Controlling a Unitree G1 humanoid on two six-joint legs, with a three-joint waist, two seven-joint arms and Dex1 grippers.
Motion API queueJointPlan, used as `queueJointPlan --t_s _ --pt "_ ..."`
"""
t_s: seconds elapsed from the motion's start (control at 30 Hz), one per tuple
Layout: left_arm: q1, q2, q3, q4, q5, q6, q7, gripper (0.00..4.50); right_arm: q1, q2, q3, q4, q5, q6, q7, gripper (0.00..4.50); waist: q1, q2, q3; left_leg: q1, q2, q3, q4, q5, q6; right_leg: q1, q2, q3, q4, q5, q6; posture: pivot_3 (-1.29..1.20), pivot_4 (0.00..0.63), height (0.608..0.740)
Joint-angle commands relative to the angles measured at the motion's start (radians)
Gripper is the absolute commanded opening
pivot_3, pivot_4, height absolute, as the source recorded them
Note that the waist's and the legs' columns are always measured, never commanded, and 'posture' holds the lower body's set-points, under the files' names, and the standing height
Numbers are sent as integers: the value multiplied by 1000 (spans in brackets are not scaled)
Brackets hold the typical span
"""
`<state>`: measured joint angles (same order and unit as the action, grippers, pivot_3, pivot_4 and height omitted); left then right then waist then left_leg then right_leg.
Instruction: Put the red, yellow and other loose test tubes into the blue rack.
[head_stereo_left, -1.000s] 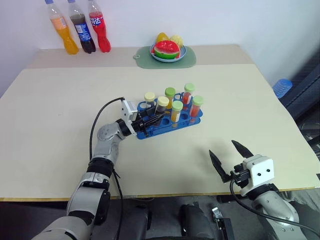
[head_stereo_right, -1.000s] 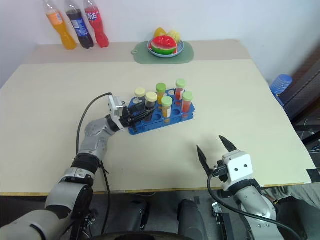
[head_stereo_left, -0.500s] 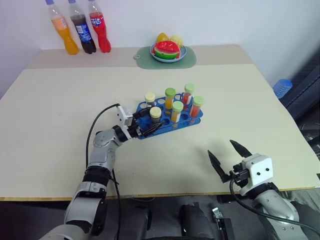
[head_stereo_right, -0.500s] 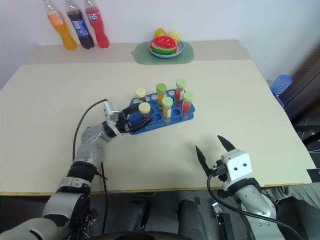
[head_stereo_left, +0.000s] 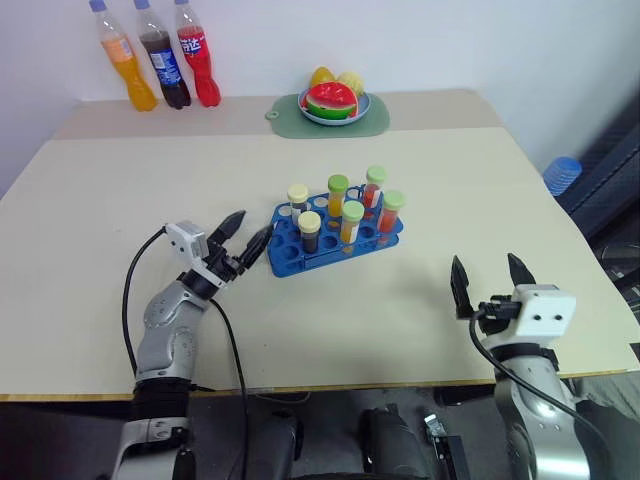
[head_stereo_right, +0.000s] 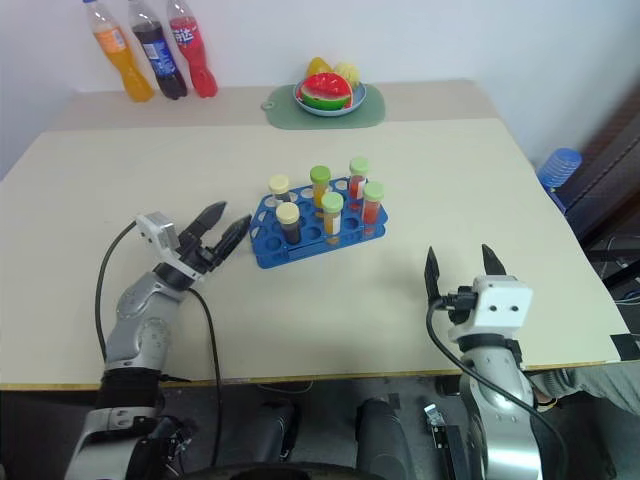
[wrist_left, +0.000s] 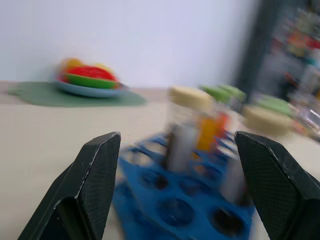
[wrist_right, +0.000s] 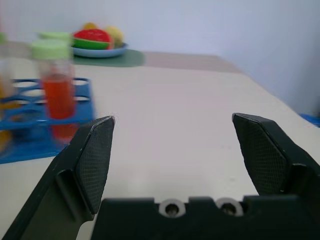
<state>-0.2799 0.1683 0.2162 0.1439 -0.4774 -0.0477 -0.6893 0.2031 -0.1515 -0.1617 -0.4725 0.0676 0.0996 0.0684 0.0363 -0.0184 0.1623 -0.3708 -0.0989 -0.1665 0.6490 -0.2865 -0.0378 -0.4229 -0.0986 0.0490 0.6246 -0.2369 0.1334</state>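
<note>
Just left of the blue plastic rack (head_stereo_left: 335, 232), the left gripper (head_stereo_left: 245, 237) hangs spread and empty, clear of its edge. Six capped test tubes (head_stereo_left: 352, 223) stand upright in the rack mid-table. Near the table's front edge, the right gripper (head_stereo_left: 490, 278) gapes empty.

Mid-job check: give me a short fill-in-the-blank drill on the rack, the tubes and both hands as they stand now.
1. The blue rack holds ____ capped tubes, all upright.
2. The left hand, beside the rack, is ____ and holds nothing.
3. The right hand is open over bare ____.
4. The three bottles stand at the table's far ____ corner.

Missing words: six; open; table; left
</note>
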Motion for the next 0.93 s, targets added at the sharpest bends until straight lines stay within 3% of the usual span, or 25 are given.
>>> queueJointPlan --t_s 0.03,0.2,0.43,0.63,0.77,0.93 --pt "-26 -41 16 -17 101 -58 199 3754 -63 -19 -3 82 -32 -74 -1 4164 -1 0 0 1 0 0 0 0 0 0 0 0 1 0 0 0 150 740" --pt "-59 -42 -15 51 237 -49 370 3754 -98 -59 -29 217 -52 -158 15 4164 -1 1 0 1 -2 3 -1 1 -2 -1 1 0 3 0 0 0 150 740" --pt "-19 -20 -70 4 257 48 367 3754 -76 -139 -71 273 9 -173 108 4164 -4 1 0 1 -3 3 -1 0 0 -1 1 1 3 0 0 0 150 740" --pt "171 150 -116 -192 157 89 80 3754 93 -259 -51 111 79 -106 299 4164 -27 6 -3 1 1 3 -3 0 0 -2 1 1 3 -1 0 0 150 740" --pt "303 370 -3 -268 64 160 -94 3754 279 -330 -162 -77 237 1 407 4164 -32 9 -2 2 3 2 -3 -1 1 -2 1 1 4 -1 -2 0 150 740" --pt "368 489 53 -273 37 164 -184 3754 344 -349 -218 -152 290 34 437 4164 -25 9 -2 3 3 3 -2 -1 1 1 1 1 2 -4 -5 0 150 740"
